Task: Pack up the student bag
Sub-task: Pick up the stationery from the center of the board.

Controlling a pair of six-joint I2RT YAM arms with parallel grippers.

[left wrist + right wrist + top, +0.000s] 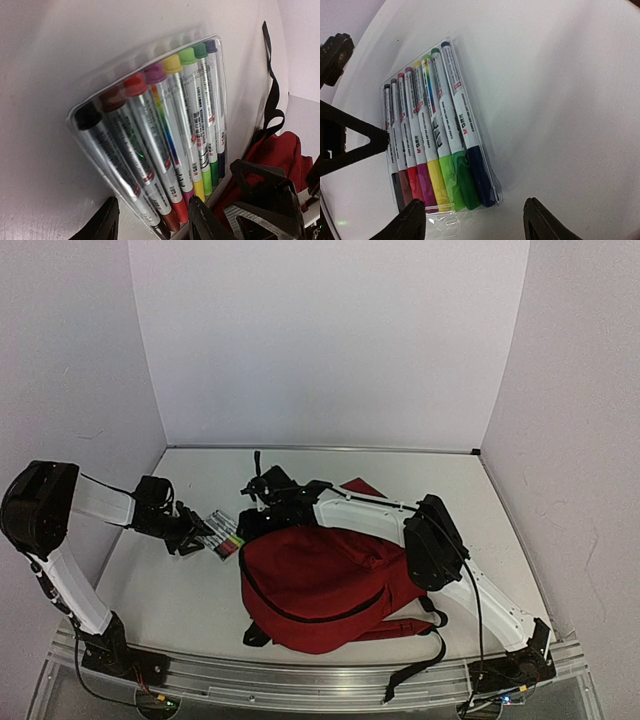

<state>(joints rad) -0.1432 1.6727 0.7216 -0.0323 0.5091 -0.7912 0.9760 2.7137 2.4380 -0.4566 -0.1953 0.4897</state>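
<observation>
On the bench (170,600), the red student bag (320,585) lies front centre. A marker pack (227,533) lies flat just beside its far left corner. Left end effector (152,225): fingers apart, flanking the pack's end. Right end effector (477,222): fingers apart, nothing held.

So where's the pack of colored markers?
In the top view, the marker pack lies flat on the table, left of centre, just off the upper-left corner of the red backpack.
</observation>
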